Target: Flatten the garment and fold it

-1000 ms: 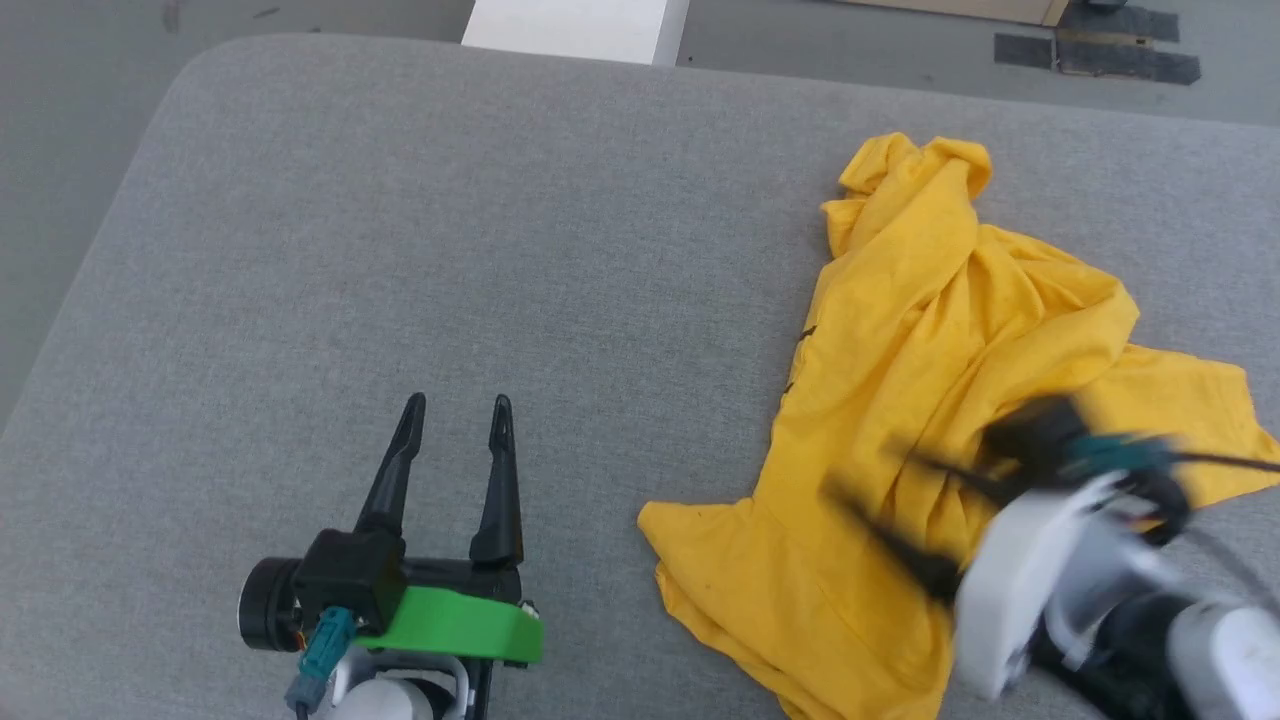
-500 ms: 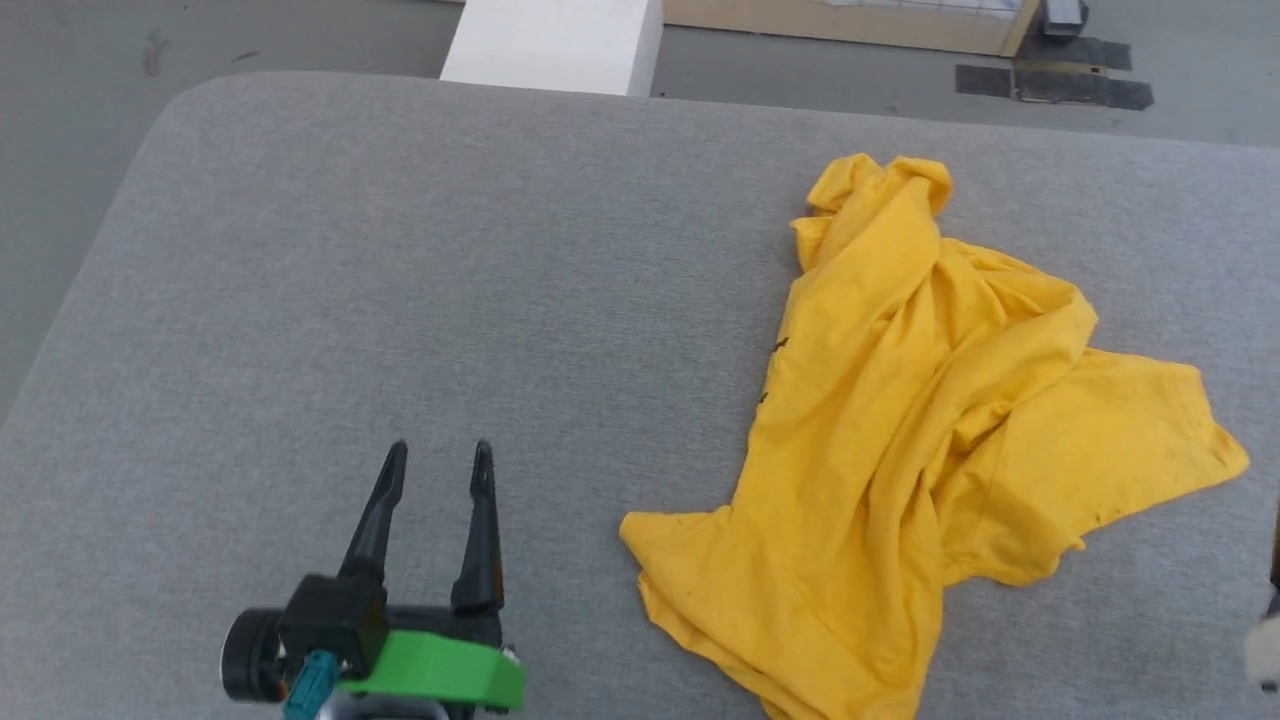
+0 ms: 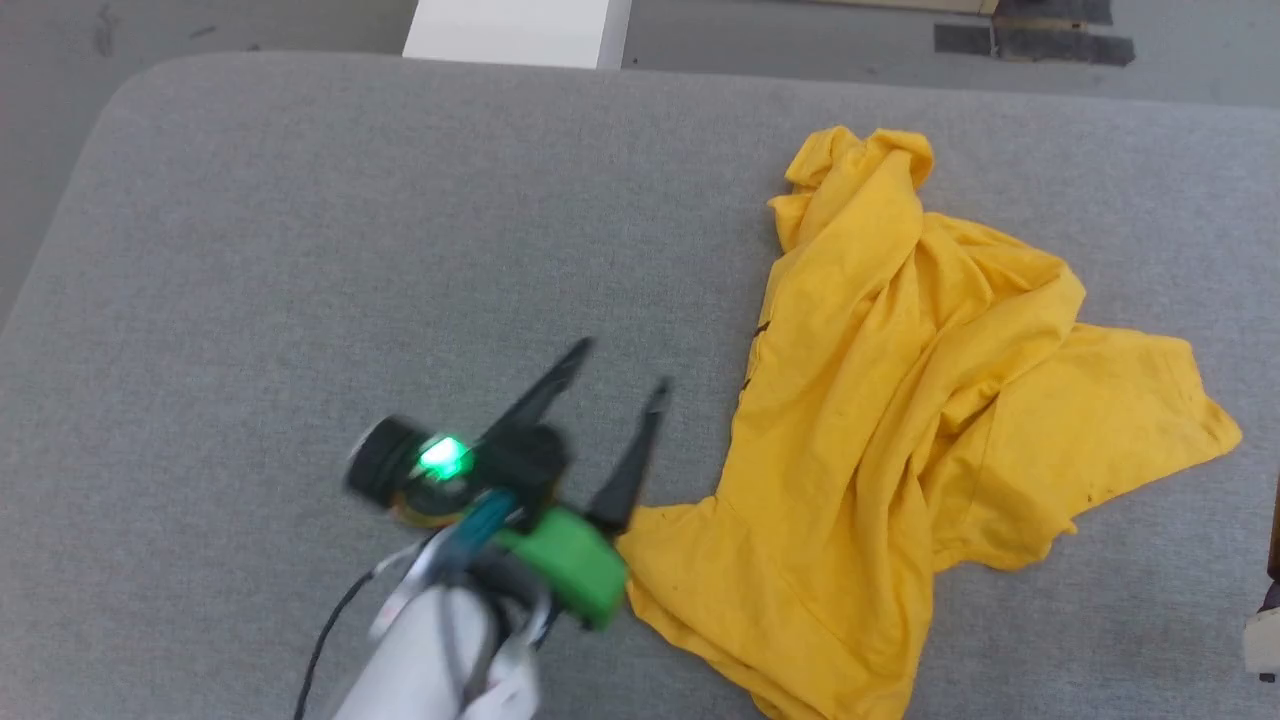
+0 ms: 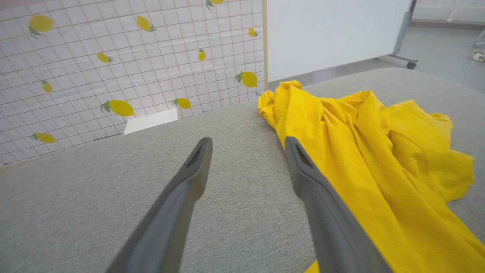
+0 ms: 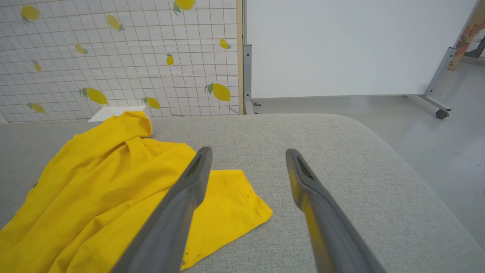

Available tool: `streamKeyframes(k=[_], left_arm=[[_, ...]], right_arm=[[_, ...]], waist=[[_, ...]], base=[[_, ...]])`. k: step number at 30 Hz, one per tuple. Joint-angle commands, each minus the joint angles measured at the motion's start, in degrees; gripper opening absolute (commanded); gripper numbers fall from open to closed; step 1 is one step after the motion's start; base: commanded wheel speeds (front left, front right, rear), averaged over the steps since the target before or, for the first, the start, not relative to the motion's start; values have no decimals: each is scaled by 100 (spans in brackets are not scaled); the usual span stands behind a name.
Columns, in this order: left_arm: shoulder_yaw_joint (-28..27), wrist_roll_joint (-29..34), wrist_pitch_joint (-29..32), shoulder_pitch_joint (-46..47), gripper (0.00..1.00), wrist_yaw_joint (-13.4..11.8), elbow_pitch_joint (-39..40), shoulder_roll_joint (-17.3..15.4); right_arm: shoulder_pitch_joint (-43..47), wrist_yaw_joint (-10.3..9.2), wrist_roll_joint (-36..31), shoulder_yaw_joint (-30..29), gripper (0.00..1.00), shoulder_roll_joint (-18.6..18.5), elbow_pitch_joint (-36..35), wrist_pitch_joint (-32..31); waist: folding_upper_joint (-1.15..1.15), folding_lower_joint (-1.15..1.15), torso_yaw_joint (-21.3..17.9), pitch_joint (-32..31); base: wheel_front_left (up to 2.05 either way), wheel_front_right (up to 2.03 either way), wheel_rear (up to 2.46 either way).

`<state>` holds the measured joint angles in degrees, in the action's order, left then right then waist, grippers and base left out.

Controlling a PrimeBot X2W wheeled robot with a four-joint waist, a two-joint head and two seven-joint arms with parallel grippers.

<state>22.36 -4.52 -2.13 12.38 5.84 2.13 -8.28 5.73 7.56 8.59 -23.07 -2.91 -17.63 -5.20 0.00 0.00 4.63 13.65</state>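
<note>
Currently: both grippers parted, shirt crumpled on right half of bench

Garment (image 3: 900,420) lies in a crumpled heap on the right half of the grey padded bench (image 3: 350,220). One end is bunched into a knot near the far edge, and a flatter flap spreads toward the right edge. Only plain yellow fabric is up, with a few small dark marks along its left border (print not visible).

Left gripper (image 3: 620,365) sits at mid-bench toward the near edge, blurred, with its fingers spread and nothing between them. It is angled toward the garment's left border, and a green light glows on its body. In the left wrist view the left gripper (image 4: 248,141) has its right finger overlapping the fabric (image 4: 360,151); contact cannot be judged.

Right gripper (image 5: 248,151) is also parted and empty. It is off to the near right of the flap, at the head view's right edge.

Beyond the far edge are a white block (image 3: 515,30) and a lemon-print grid screen (image 4: 113,68).
</note>
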Motion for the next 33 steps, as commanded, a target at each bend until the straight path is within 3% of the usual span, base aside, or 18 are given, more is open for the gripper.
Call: streamKeyframes(k=[1, 8, 16, 17, 18, 23, 28, 33], left_arm=[[389, -19, 450, 498, 100, 109, -291, -58], [1505, -714, 1622, 1435, 100, 162, -1152, -75], [2057, -1367, 2079, 1856, 100, 164, -1878, -176], [2091, -1358, 2091, 1888, 61, 164, -1953, -202], [2111, -1334, 2075, 1925, 0, 164, -2035, -230], [1881, -1388, 1865, 2104, 0, 15, -2172, -286], [1323, -1325, 1604, 2769, 0, -308, -1901, -540], [1005, -1257, 1531, 3436, 0, -426, -1946, -702]], right_arm=[[-120, -8, 17, 1, 100, 2, -58, -10], [-308, -8, 20, 74, 100, 2, -156, -69], [-421, -8, 100, 90, 100, 2, -89, -53], [-428, -8, 109, 91, 100, 2, -76, -45], [-438, -8, 121, 89, 100, 2, -63, -34], [-486, -8, 140, 49, 100, 3, -47, -13], [-531, -8, 119, 19, 100, 3, -114, -37], [-591, -8, 73, 90, 100, 3, -188, -97]], waist=[[0, 0, 17, 202], [0, 0, -127, 631], [0, 0, -332, 984], [0, 0, -344, 1002], [0, 0, -353, 1018], [0, 0, -345, 1049], [0, 0, -260, 1141], [0, 0, -236, 1306]], base=[[0, 0, 0], [0, 0, 0], [0, 0, 0], [0, 0, 0], [0, 0, 0], [0, 0, 0], [0, 0, 0], [0, 0, 0]])
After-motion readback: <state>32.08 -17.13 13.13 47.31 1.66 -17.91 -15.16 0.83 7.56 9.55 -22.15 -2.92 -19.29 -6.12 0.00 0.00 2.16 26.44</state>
